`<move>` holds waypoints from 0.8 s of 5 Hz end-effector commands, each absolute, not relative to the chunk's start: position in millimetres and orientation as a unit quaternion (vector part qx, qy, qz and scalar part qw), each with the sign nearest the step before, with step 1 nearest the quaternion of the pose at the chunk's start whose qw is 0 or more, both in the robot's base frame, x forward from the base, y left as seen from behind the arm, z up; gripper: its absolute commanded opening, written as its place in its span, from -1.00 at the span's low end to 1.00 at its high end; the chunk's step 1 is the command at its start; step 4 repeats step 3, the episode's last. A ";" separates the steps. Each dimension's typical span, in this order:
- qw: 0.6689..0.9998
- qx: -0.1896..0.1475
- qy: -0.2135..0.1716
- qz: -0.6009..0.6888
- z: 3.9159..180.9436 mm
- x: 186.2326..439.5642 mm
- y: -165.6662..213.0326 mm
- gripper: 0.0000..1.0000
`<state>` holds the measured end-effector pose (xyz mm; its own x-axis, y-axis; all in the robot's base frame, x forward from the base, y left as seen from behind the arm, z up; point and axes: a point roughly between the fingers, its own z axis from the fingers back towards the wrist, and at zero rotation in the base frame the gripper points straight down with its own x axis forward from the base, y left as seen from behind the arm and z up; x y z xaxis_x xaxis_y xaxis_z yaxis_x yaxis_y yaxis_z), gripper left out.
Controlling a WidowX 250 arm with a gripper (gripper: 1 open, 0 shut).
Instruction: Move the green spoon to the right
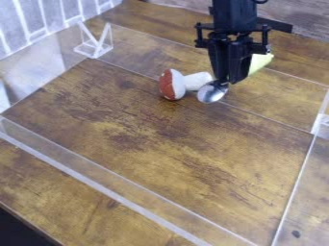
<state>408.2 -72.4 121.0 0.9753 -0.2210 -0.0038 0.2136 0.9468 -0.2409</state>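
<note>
The green spoon [213,93] hangs tilted, its shiny silver bowl low on the left and its yellow-green handle rising to the right behind the fingers. My black gripper [233,81] comes straight down from above and is shut on the spoon's middle. Just left of the spoon bowl, a toy mushroom [178,84] with a red-brown cap and white stem lies on its side, close to the bowl. Whether they touch I cannot tell.
The wooden tabletop [154,135] is enclosed by a low clear plastic wall [122,197] along the front and sides. A small clear plastic stand [92,40] sits at the back left. A white railing runs along the far left edge.
</note>
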 end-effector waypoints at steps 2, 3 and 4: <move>0.991 -0.123 -0.031 -0.029 148.6 414.6 -51.6 -1.00; 0.990 -0.123 -0.030 -0.053 145.2 407.7 -57.8 -1.00; 0.990 -0.123 -0.030 -0.053 145.2 407.7 -57.8 -1.00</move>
